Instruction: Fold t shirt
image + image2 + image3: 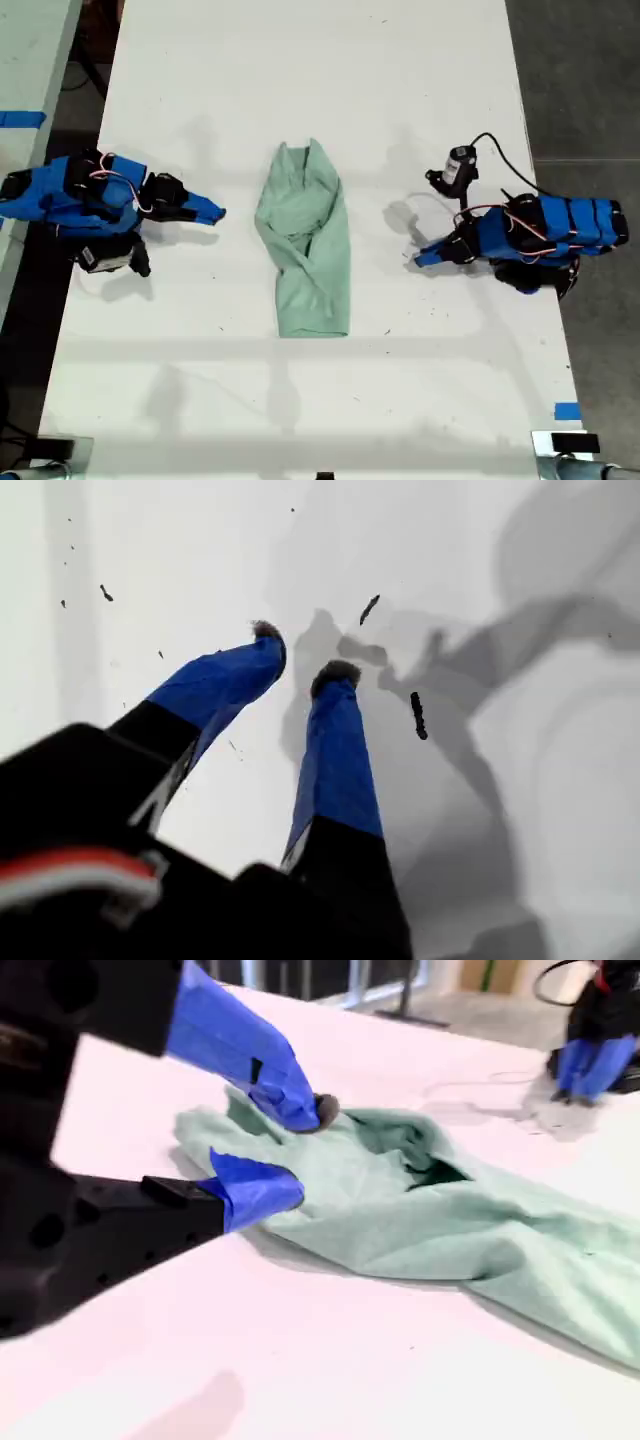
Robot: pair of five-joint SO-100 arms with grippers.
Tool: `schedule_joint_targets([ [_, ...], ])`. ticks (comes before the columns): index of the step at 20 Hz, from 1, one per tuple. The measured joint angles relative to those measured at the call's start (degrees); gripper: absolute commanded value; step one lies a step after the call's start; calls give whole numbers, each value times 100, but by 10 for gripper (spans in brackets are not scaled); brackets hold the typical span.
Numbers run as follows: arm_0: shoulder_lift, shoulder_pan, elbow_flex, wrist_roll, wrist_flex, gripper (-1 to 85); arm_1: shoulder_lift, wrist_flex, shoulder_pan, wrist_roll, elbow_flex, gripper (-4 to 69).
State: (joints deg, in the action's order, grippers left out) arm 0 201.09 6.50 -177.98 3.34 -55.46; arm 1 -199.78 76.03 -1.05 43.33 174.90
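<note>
Pale mint t shirt [303, 245] lying lengthwise at the centre of the exterior view on the white worktop [300, 60] (narrow, wrinkled), first claw [300, 652] open over bare worktop, second claw [305, 1150] open at the shirt's edge, gripping nothing

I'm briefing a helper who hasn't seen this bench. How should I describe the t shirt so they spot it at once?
Look at the long white table. At its middle, between the two blue arms, lies the t shirt, a narrow, wrinkled strip of pale mint-green cloth. It is the only soft, green thing there; everything else is blue and black hardware.
</note>
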Motion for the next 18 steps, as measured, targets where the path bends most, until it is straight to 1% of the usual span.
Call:
schedule_joint_targets([
  [1,141,-35,-422,185,193,51,0,0,0,0,0,81],
  [2,237,-53,-738,404,132,19,0,0,0,0,0,80],
  [3,308,-70,-826,545,-88,94,0,0,0,0,0,79],
  [4,352,-105,-826,606,-158,137,0,0,0,0,0,79],
  [5,396,-123,-826,633,-202,149,0,18,0,0,0,78],
  [9,404,-237,-826,369,-246,151,0,70,0,35,0,76],
  [18,404,-229,-826,369,-246,151,0,70,0,35,0,76],
])
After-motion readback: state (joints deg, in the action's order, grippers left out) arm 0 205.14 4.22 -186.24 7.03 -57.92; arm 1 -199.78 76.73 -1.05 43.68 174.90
